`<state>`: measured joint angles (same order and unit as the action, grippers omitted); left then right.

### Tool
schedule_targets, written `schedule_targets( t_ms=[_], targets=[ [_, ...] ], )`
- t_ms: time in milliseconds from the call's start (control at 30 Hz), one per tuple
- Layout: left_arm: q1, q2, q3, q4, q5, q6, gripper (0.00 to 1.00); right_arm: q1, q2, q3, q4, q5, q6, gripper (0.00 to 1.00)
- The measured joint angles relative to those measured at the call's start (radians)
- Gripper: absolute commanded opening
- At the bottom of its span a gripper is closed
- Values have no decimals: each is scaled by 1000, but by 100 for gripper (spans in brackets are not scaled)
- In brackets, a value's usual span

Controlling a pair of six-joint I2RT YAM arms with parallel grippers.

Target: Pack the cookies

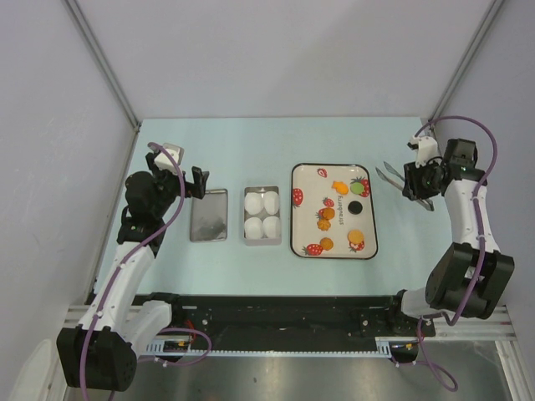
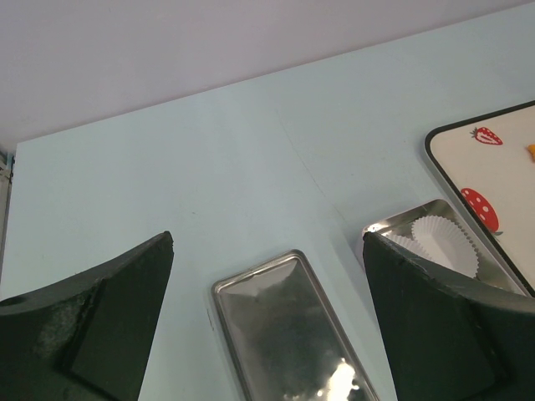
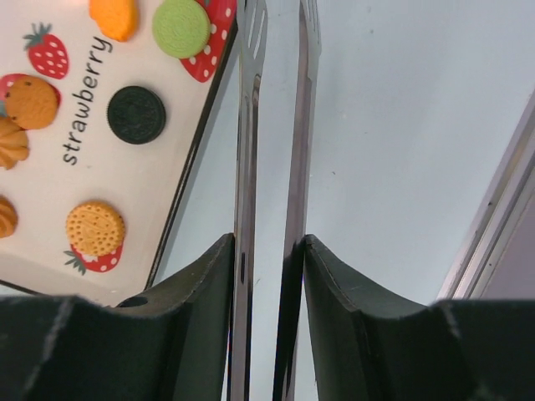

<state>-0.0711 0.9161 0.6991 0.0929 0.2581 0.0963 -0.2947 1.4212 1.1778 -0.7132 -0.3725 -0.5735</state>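
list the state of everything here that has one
left gripper: open, empty
right gripper: shut on tongs
tongs: held, arms nearly together, nothing between them
tin: open, four cups inside
cups: empty
lid: off, flat beside the tin
cookies: loose on the tray, none packed

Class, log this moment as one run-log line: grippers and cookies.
left gripper: open, by tin's lid | right gripper: shut on tongs, beside tray | cookies: on tray, unpacked
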Motion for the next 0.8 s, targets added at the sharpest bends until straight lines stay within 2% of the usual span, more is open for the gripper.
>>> schedule_targets(
  t_ms=[367,800],
  targets=[
    [0,0,0,0,5,-1,100,0,-118,46,-93,-102,57,38],
    [0,-5,0,0,8,-1,100,6,-112,46,-211,-310,65,36]
  ],
)
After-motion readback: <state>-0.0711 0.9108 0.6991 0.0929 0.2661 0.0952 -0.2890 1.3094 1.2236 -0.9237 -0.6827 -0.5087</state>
